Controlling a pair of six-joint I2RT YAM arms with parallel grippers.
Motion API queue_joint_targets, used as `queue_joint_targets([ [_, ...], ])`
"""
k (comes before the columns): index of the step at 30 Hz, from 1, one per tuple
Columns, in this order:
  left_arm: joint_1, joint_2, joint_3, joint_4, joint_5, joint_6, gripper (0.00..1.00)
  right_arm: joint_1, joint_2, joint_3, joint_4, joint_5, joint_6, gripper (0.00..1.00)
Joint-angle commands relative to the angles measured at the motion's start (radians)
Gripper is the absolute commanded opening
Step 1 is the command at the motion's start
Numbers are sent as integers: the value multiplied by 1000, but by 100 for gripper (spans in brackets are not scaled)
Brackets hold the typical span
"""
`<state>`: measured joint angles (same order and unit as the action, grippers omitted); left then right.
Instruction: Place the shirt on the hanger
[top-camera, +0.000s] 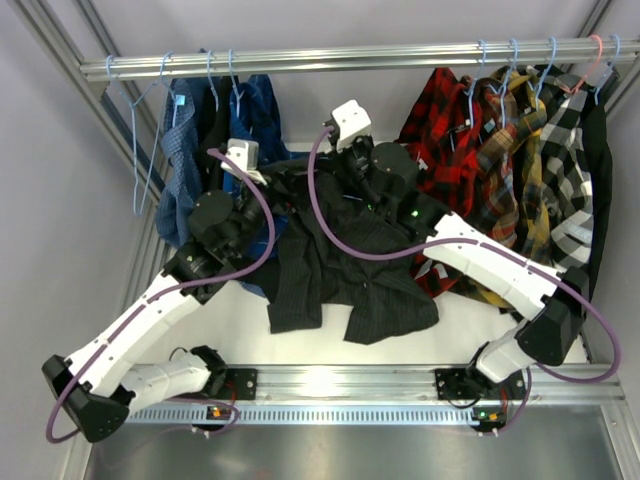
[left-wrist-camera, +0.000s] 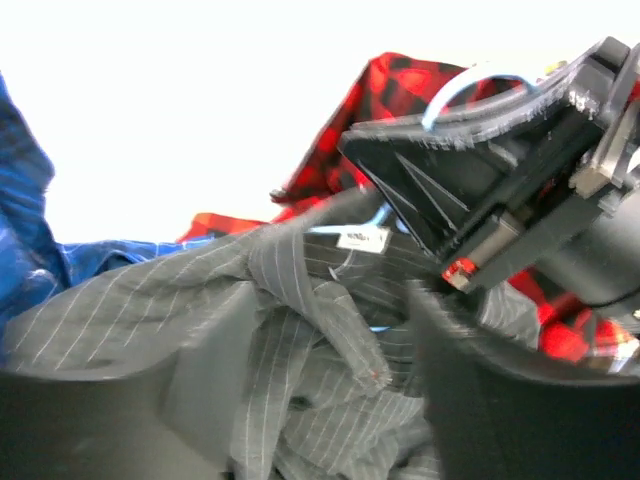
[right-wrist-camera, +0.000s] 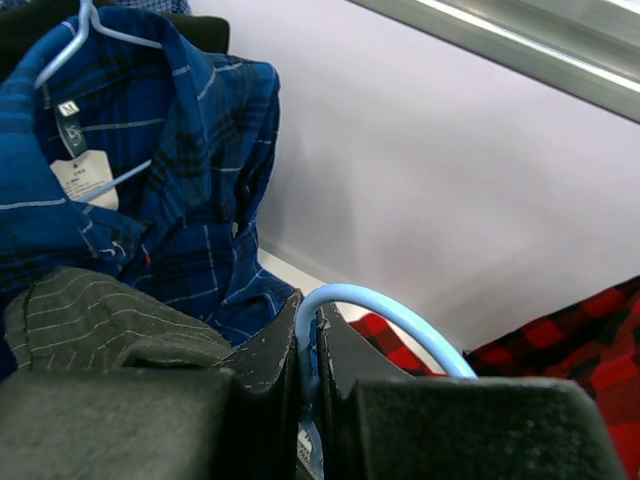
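The dark pinstriped shirt (top-camera: 340, 270) lies crumpled on the white table (top-camera: 455, 335) between the two arms. Its upper part is bunched toward the back, where both grippers meet, and its lower part and a sleeve are spread toward the near edge. The right gripper (right-wrist-camera: 308, 360) is clamped tight on the hook of the light-blue hanger (right-wrist-camera: 385, 312), and the curved wire arches out from between its closed fingers. The rest of the hanger is mostly buried in cloth, so how far it sits inside the shirt cannot be told. Seen from the left wrist, the shirt's neck label shows just below that gripper. The left gripper (left-wrist-camera: 320, 385) is released, its fingers spread with folds of the striped cloth lying loose in the gap between them (nothing looks pinched). Behind, a metal rail (top-camera: 400, 57) runs across the back. A blue checked shirt (right-wrist-camera: 170, 150) hangs from it on the left, just beside the dark shirt, and a red plaid shirt (top-camera: 440, 120) hangs on the right among other patterned ones.
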<state>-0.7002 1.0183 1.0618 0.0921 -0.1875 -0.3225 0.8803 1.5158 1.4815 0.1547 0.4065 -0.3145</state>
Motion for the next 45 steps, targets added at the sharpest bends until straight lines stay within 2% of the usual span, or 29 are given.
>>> queue_joint_targets([
  [1, 1, -4, 73, -34, -72, 97, 94, 6, -69, 53, 20, -41, -8, 0],
  [2, 5, -4, 95, -66, -76, 138, 98, 6, -74, 46, 26, -47, -6, 0],
  [5, 54, 28, 203, -147, -66, 230, 98, 8, -92, 36, 34, -72, -11, 0],
  [7, 109, 49, 257, -210, 54, 279, 98, 2, -108, 40, 20, -119, -18, 0],
  [8, 179, 61, 260, -218, 122, 316, 98, 0, -112, 42, 19, -132, -17, 0],
  [9, 223, 62, 256, -222, 208, 357, 98, -7, -120, 45, 13, -147, -17, 0],
  [10, 257, 62, 250, -221, 387, 384, 98, -13, -124, 55, 2, -188, -12, 0],
  [11, 319, 48, 228, -222, 466, 445, 98, -20, -129, 62, -26, -214, -8, 0],
  [13, 356, 36, 218, -242, 615, 509, 98, -44, -140, 71, -44, -294, 12, 0],
  [15, 393, 61, 272, -323, 693, 607, 98, -58, -146, 75, -64, -322, 23, 0],
  [16, 406, 81, 308, -439, 759, 661, 98, -61, -146, 79, -72, -336, 26, 0],
  [17, 427, 133, 385, -495, 785, 678, 98, -64, -149, 77, -75, -340, 28, 0],
  [20, 441, 215, 464, -630, 899, 700, 95, -70, -158, 74, -78, -353, 46, 0],
  [23, 441, 233, 458, -632, 986, 712, 94, -78, -160, 76, -78, -360, 60, 0],
  [31, 441, 269, 412, -632, 988, 729, 90, -93, -177, 89, -87, -457, 100, 0],
  [35, 439, 313, 425, -632, 1072, 701, 70, -95, -167, 102, -87, -495, 114, 0],
  [39, 436, 332, 422, -634, 1125, 660, 64, -95, -160, 115, -86, -523, 143, 0],
  [40, 438, 327, 415, -632, 1123, 657, 58, -95, -158, 115, -83, -543, 147, 0],
  [42, 436, 322, 402, -632, 1117, 645, 40, -95, -152, 118, -76, -561, 170, 0],
  [43, 438, 319, 403, -632, 1116, 620, 7, -95, -149, 120, -76, -571, 175, 0],
  [44, 438, 318, 405, -632, 1097, 602, 0, -95, -146, 122, -75, -568, 175, 0],
  [45, 438, 315, 402, -626, 1091, 580, 0, -96, -134, 123, -75, -557, 181, 0],
])
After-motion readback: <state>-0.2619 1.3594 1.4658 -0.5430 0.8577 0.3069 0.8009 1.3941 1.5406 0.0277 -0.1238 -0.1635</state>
